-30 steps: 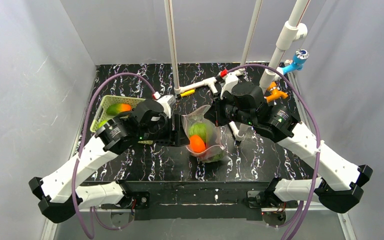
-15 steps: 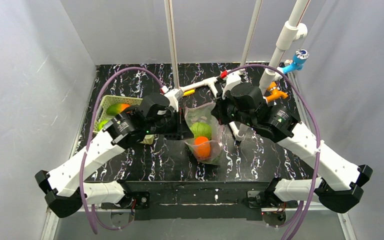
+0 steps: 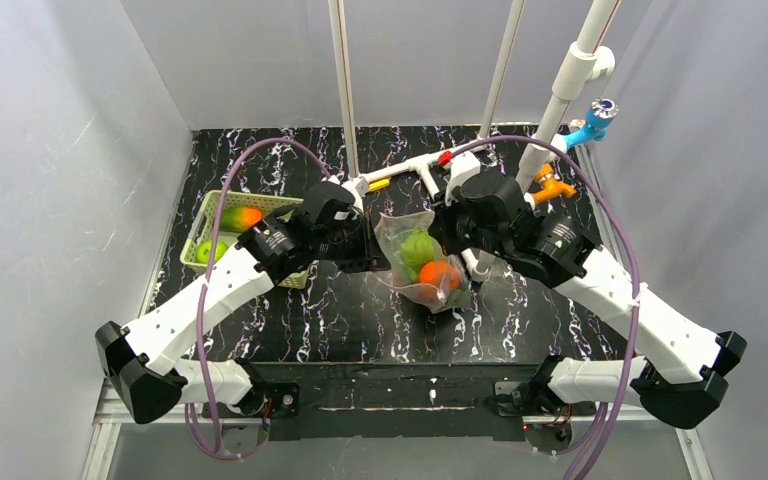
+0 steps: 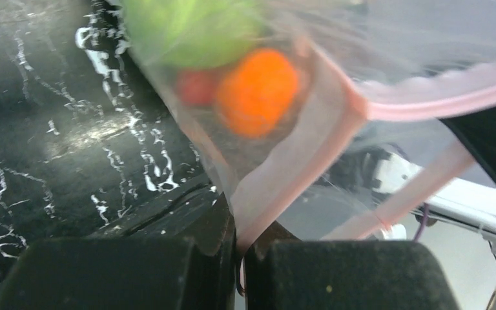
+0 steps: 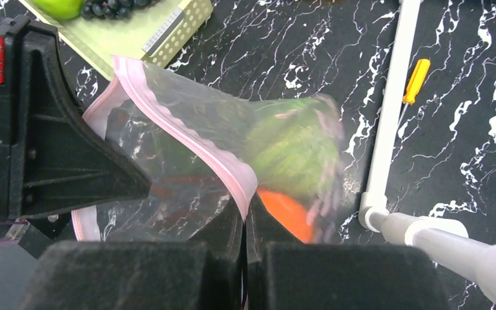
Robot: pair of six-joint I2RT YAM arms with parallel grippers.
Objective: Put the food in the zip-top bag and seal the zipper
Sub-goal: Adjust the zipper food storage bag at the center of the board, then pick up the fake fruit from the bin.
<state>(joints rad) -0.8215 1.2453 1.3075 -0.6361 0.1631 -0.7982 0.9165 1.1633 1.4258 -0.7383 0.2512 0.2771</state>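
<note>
The clear zip-top bag (image 3: 412, 232) hangs between my two grippers over the middle of the table. Inside it lie a green leafy piece (image 3: 418, 247), an orange (image 3: 438, 274) and a red tomato (image 4: 196, 87). My left gripper (image 3: 382, 262) is shut on the bag's left mouth edge; in the left wrist view the gripper (image 4: 240, 242) pinches the pink zipper (image 4: 439, 90) strip. My right gripper (image 3: 452, 248) is shut on the opposite edge, and its wrist view shows the gripper (image 5: 245, 219) clamping the zipper (image 5: 187, 139) fold. The mouth gapes between the two grips.
A pale green basket (image 3: 250, 200) at the left holds a green apple (image 3: 206, 250), an orange-green fruit (image 3: 238, 217) and dark grapes (image 5: 113, 8). White pipes (image 5: 387, 110) and a yellow-handled screwdriver (image 5: 415, 81) lie behind and right of the bag. Blue and orange fittings (image 3: 592, 118) sit back right.
My left gripper has closed on the bag's mouth edge and moved right and away from me. The bag with its food has risen and shifted right. The right gripper has kept its grip.
</note>
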